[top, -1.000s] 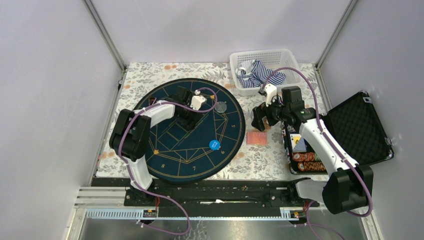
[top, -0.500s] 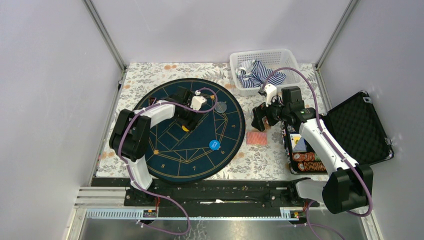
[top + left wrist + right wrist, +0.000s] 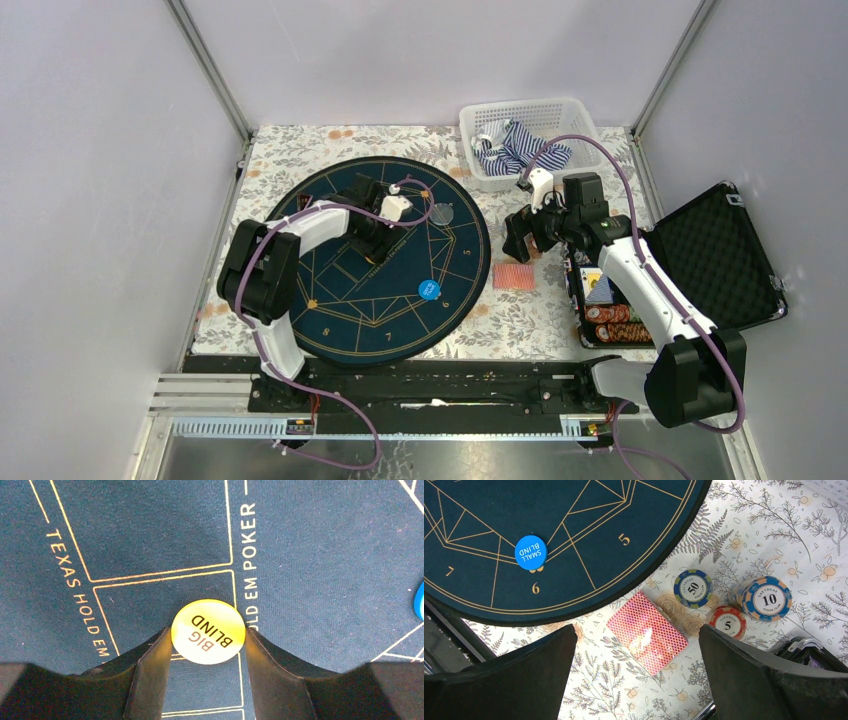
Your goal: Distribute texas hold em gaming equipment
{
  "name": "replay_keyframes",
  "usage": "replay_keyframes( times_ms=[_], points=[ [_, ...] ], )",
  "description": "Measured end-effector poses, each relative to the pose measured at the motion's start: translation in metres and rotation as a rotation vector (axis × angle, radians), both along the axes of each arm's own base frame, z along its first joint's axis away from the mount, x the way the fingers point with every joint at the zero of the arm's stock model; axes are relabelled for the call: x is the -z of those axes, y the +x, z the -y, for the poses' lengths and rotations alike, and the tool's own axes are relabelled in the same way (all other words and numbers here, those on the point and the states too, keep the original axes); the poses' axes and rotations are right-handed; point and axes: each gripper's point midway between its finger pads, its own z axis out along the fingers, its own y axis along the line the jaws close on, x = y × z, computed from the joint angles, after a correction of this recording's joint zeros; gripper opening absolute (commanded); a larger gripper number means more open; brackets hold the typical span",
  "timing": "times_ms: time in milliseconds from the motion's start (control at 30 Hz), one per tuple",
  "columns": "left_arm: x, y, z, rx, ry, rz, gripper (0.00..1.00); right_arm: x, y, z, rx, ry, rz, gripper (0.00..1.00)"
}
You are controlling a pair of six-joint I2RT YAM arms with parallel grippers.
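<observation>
Left wrist view. The yellow Big Blind disc (image 3: 208,631) lies on the navy mat (image 3: 310,555), at a gold-lined box near its centre, squarely between the tips of the left gripper (image 3: 208,636). The jaws stand part-way closed, their inner faces touching the disc's rim on either side. Whether the disc is lifted off the cloth cannot be told. Being round, the disc presents no long axis, so the coming move likely turns only on its sitting out at the fingertips, not deeper between them. The left arm is the nearer. The right gripper (image 3: 636,630), spread wide and empty, hangs well apart over the red-backed card deck (image 3: 647,632) beside three chip stacks (image 3: 727,621).
</observation>
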Motion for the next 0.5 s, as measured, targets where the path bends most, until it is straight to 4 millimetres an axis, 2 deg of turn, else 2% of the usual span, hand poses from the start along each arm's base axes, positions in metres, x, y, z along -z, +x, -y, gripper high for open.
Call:
replay_keyframes(
  times_ms=[267, 367, 500],
  points=[
    [-0.003, 0.000, -0.008, -0.030, -0.010, -0.019, 0.49, 0.000, 0.000, 0.000, 0.000, 0.000, 0.000, 1.00],
    [-0.012, -0.002, -0.023, -0.074, -0.018, -0.031, 0.48, 0.000, 0.000, 0.000, 0.000, 0.000, 0.000, 1.00],
    [-0.038, 0.001, -0.049, -0.145, -0.043, -0.004, 0.47, 0.000, 0.000, 0.000, -0.001, 0.001, -0.001, 1.00]
  ],
)
